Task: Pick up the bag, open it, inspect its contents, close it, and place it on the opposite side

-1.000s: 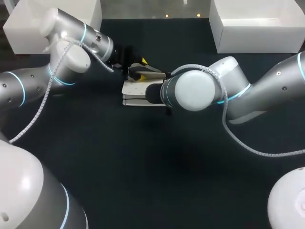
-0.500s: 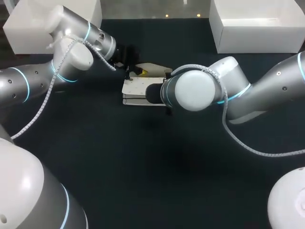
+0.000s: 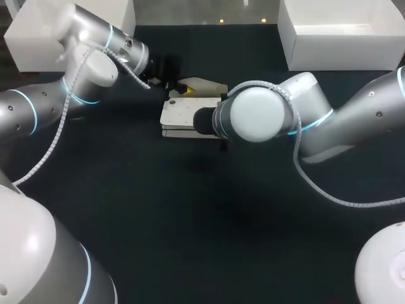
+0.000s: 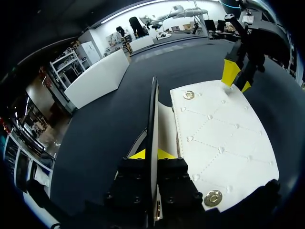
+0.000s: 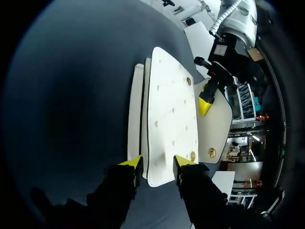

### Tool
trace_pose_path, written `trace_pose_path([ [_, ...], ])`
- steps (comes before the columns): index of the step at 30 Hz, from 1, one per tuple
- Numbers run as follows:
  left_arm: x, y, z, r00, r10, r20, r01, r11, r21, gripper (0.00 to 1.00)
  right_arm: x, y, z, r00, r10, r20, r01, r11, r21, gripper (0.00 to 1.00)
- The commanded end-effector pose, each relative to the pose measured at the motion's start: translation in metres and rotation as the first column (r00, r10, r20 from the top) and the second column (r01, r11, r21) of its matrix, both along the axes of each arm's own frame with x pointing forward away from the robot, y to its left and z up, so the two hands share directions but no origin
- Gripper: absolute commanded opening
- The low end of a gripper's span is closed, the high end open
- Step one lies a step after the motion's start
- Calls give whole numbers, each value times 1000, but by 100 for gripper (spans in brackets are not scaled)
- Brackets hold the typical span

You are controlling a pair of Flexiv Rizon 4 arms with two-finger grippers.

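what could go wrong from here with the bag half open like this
1. The left hand pinches only the thin edge of the flap, so the flap may slip out if it is pulled harder.
2. The right hand sits at just one end of the bag; a strong pull on the flap might drag or tip the bag on the table.
3. Both hands are close together over the bag and might collide.

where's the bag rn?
Head view: the bag lies at the far middle of the table. The left claw pinches its raised flap; the right claw grips the opposite end.
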State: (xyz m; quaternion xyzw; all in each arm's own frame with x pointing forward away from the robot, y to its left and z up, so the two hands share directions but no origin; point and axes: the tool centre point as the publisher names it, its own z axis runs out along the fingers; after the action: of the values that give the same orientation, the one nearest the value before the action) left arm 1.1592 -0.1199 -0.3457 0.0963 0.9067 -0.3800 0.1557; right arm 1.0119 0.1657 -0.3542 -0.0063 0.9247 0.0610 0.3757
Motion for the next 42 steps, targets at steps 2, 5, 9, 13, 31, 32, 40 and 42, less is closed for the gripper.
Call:
trace_pose_path([
  [2, 4, 4, 19, 1000, -1, -4, 1, 1000, -6, 0, -10, -2, 28, 999, -21, -34, 21, 1000, -21, 100],
  [5, 5, 5, 32, 1000, -3, -7, 3, 1000, -11, 0, -13, -3, 42, 999, -25, -44, 25, 1000, -14, 100],
  [9, 5, 8, 48, 1000, -18, -16, 18, 1000, -13, 0, -16, -4, 61, 999, -28, -37, 28, 1000, -2, 100],
  [13, 3, 11, 63, 999, -33, -29, 33, 999, -16, 0, -15, -4, 75, 999, -30, -36, 31, 999, 17, 47],
  [31, -5, 26, 99, 997, 11, -72, -12, 1000, -7, 0, 6, 5, 104, 994, -73, -79, 77, 996, 46, 0],
  [32, -5, 26, 99, 997, 11, -72, -12, 1000, -7, 0, 9, 5, 105, 993, -80, -81, 85, 995, 54, 0],
  [40, -5, 26, 99, 997, 11, -72, -12, 1000, -7, 0, 10, 4, 105, 992, -91, -83, 96, 994, 60, 0],
  [42, -5, 26, 99, 997, 11, -72, -12, 1000, -7, 0, 10, 4, 105, 992, -91, -83, 96, 994, 60, 0],
])
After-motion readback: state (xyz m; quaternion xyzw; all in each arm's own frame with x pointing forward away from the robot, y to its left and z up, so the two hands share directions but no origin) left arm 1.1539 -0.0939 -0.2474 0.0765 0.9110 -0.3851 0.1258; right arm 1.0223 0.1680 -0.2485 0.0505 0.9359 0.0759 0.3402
